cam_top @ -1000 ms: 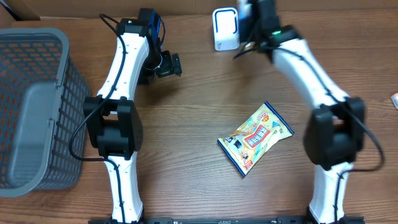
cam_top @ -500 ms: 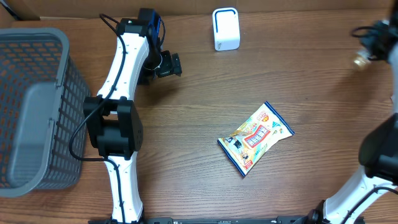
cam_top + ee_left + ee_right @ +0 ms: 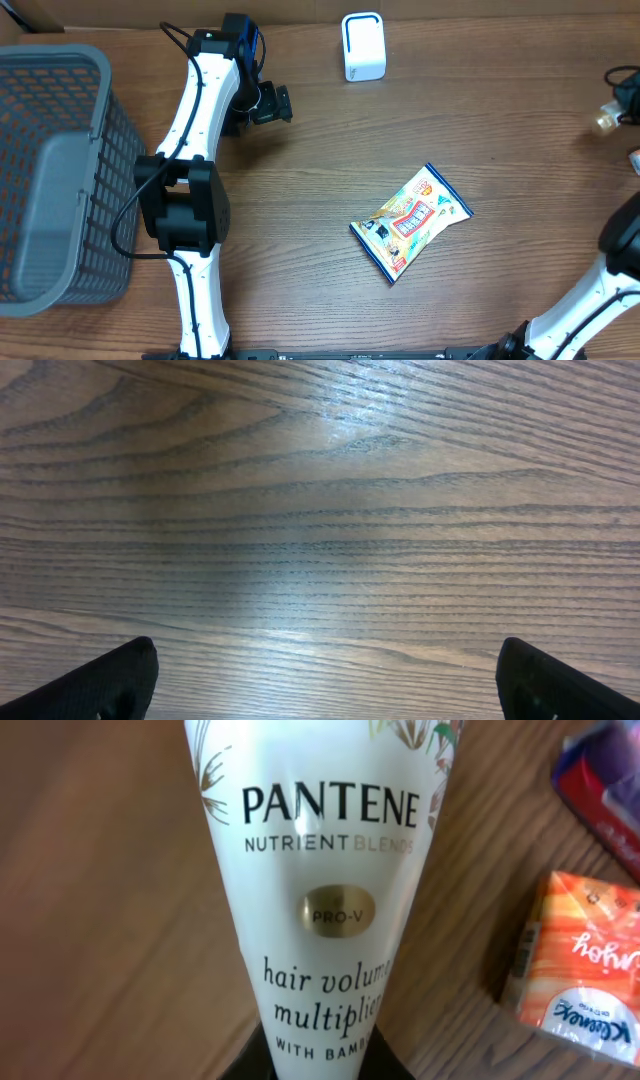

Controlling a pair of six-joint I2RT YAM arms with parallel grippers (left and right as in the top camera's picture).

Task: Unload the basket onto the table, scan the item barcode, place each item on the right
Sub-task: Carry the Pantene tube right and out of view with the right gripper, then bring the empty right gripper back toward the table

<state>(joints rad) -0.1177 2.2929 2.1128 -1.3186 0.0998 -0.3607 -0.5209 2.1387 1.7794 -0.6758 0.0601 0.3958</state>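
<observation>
My right gripper (image 3: 320, 1065) is shut on the narrow end of a white Pantene tube (image 3: 320, 870), the item, whose printed front faces the wrist camera; no barcode shows. In the overhead view that gripper (image 3: 622, 98) is at the table's far right edge, and only the tube's (image 3: 603, 122) pale end shows. The white scanner (image 3: 362, 46) stands at the back centre, well left of it. Far from both, my left gripper (image 3: 272, 104) hangs open over bare wood at the back left. Its dark fingertips (image 3: 110, 680) sit wide apart with nothing between them.
A colourful snack bag (image 3: 410, 222) lies flat mid-table. A grey mesh basket (image 3: 60, 170) fills the left side. Below the held tube lie an orange tissue pack (image 3: 580, 970) and a red-and-purple packet (image 3: 605, 780) at the right edge.
My right arm has swung with the tube from beside the scanner at the back to the table's far right edge. The left arm has stayed put.
</observation>
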